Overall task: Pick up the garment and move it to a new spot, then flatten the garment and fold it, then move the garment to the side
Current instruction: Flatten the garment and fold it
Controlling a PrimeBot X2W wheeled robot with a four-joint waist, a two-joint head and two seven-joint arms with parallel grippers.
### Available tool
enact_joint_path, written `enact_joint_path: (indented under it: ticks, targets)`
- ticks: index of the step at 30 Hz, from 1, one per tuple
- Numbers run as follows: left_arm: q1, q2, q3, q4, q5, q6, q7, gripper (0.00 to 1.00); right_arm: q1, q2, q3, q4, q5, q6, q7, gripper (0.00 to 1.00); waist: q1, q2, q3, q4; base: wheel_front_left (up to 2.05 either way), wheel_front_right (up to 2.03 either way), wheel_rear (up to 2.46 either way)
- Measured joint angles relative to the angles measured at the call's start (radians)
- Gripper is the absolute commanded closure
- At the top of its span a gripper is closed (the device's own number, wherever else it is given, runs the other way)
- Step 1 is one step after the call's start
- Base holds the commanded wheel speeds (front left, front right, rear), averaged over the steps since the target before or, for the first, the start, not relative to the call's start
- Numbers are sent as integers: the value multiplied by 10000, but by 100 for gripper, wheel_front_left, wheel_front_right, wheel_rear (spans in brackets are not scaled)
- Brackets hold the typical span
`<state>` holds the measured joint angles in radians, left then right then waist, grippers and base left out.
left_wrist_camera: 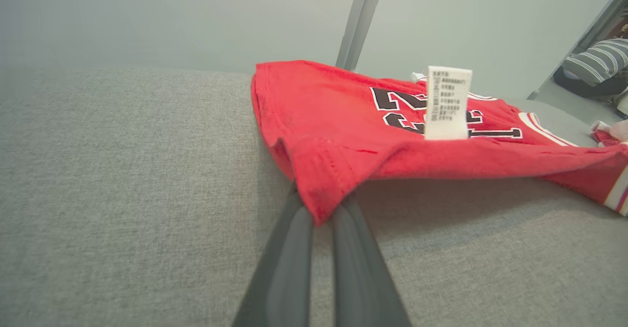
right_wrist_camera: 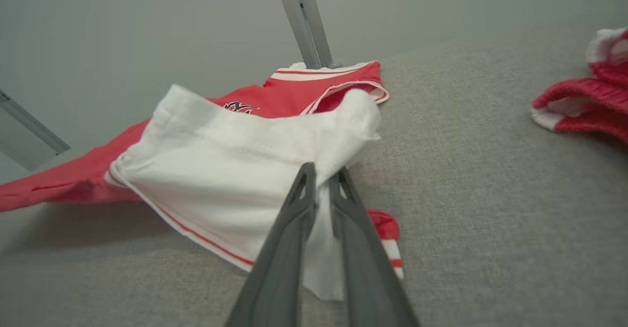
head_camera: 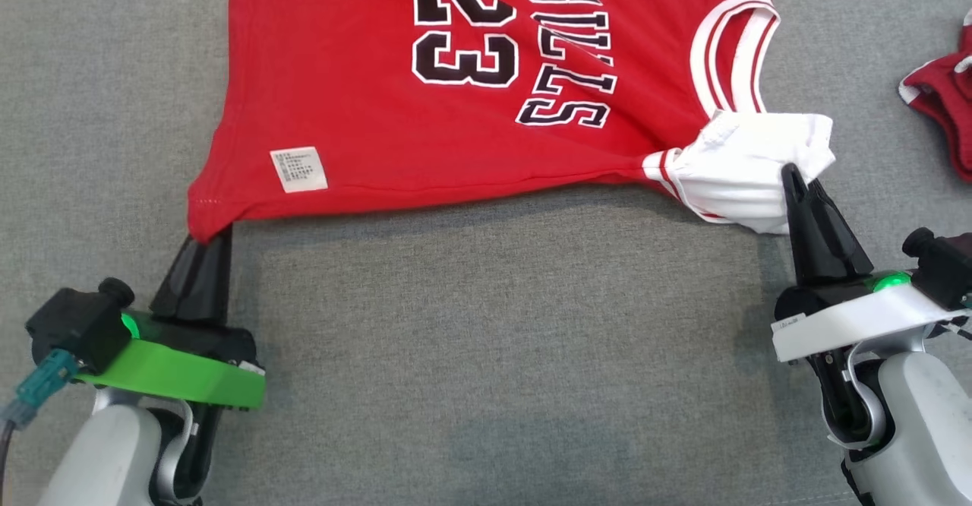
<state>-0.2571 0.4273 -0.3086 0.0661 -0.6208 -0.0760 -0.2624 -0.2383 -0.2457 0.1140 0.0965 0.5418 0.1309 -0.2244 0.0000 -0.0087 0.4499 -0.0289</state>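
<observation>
Left and right jaws pinch the jersey [head_camera: 342,111] (label [head_camera: 298,169] showing).

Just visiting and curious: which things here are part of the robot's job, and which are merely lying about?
In the job: red Bulls 23 jersey; left jaws, shut on its red hem corner; right jaws, shut on its bunched white part.
Lying about: second red-and-white garment at the right; grey metal post; person in stripes, far off.

Grey fabric surface [head_camera: 486,339]; 2nd red/white cloth bundle [head_camera: 945,111] at far right edge; metal post [right_wrist_camera: 301,17] behind
</observation>
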Motion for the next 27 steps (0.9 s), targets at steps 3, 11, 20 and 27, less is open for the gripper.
enact_joint_path:
  ticks: [3,11,20,27]
  targets:
    - [290,-483,180,33,165,-125,0,100,25,-12,71,309,-207,-2,-81,76,0,0,-118,-24,0,0,0]
    - [673,-1258,690,334,694,-428,0,100,-134,-12,311,786,-439,-2,-194,92,0,0,-280,74,0,0,0]
    - [827,-1553,884,479,1018,-516,0,100,-84,-184,512,867,-384,-2,-242,100,0,0,-452,158,0,0,0]
    - [1542,-1693,1281,251,1212,-531,0,100,1228,-272,153,-8,-646,-2,-328,100,0,0,-796,207,0,0,0]
